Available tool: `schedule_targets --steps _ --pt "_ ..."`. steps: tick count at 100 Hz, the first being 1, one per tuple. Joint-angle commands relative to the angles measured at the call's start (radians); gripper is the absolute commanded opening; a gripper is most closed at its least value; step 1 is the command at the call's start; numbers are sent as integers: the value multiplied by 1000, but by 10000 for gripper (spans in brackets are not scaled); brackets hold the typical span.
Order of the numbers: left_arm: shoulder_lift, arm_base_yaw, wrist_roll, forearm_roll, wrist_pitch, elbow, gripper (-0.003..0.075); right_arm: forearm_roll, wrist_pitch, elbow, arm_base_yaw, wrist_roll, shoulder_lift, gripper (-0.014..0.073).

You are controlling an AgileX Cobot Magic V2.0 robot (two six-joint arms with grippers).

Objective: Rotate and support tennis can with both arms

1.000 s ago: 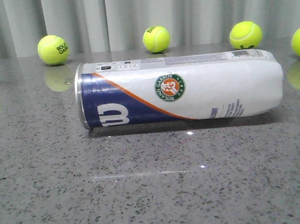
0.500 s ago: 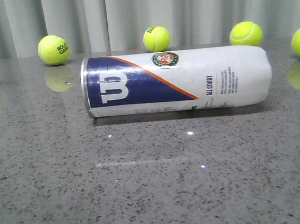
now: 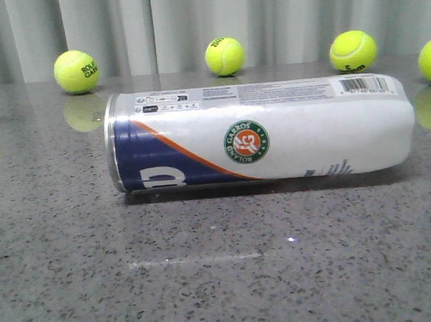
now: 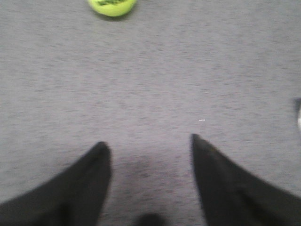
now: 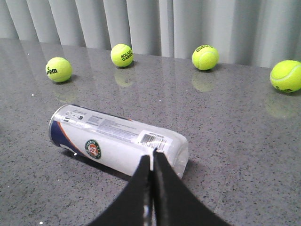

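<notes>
The tennis can (image 3: 258,131) lies on its side across the grey table, with its metal rim (image 3: 113,145) at the left end. The round Roland Garros emblem (image 3: 245,141) faces the front view, and the navy panel sits low on the left. Neither gripper shows in the front view. In the right wrist view, my right gripper (image 5: 152,153) is shut with nothing in it. Its tips line up with the barcode end of the can (image 5: 113,136), and I cannot tell whether they touch it. My left gripper (image 4: 148,141) is open over bare table, holding nothing.
Several yellow-green tennis balls stand along the back by the grey curtain, among them one at the left (image 3: 76,71), one in the middle (image 3: 224,56) and one at the right (image 3: 352,51). One ball (image 4: 112,5) lies ahead of the left gripper.
The can has rolled about its long axis. Earlier the W panel faced front with the emblem on top. Now the emblem faces front again and the can lies slightly nearer.
</notes>
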Motion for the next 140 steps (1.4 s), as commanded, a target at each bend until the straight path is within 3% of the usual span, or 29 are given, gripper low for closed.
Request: schedule_targets --steps 1,41,76,104,116,140 --pt "49 -7 31 -141 -33 -40 573 13 -75 -24 -4 -8 12 -60" --pt "284 -8 485 -920 56 -40 564 13 -75 -24 -4 -8 12 -60" --pt "540 -136 672 -1184 42 -40 564 13 -75 -24 -4 -8 12 -60" --pt "770 -290 905 -1533 107 -40 552 13 -75 -24 -4 -8 12 -60" --pt "852 -329 964 -1645 244 -40 458 13 -75 -24 -4 -8 12 -60" --pt "899 -332 984 -1645 420 -87 46 13 -75 -24 -4 -8 12 -60"
